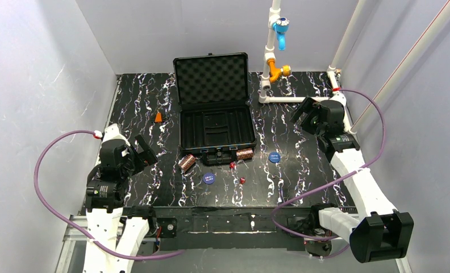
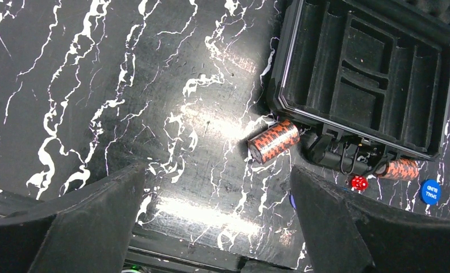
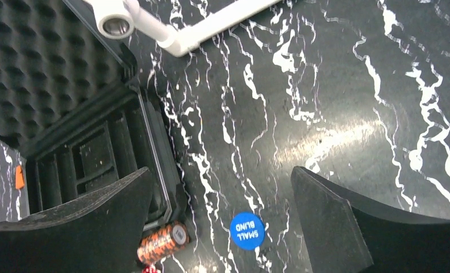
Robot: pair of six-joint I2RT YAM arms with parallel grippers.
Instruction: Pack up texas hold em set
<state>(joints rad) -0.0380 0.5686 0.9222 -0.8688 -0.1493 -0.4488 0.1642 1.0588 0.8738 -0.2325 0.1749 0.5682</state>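
Note:
The black briefcase (image 1: 216, 128) lies open mid-table, its foam lid (image 1: 211, 78) upright at the back and its slotted tray (image 2: 376, 74) bare. One copper-brown chip stack (image 1: 187, 162) lies on its side off the front left corner, another (image 1: 245, 153) by the latch. One blue disc (image 1: 209, 178) lies in front, the other (image 1: 274, 156) to the right. Two red dice (image 1: 232, 165) (image 1: 242, 180) lie between them. My left gripper (image 1: 145, 152) is open and empty, left of the nearer stack (image 2: 274, 140). My right gripper (image 1: 305, 114) is open and empty above the right-hand disc (image 3: 247, 230).
A small orange cone (image 1: 158, 117) stands left of the case. A white pipe frame (image 1: 279, 98) with orange and blue fittings stands at the back right, close to my right gripper. White walls close in the left, back and right sides of the black marbled table (image 1: 143, 102).

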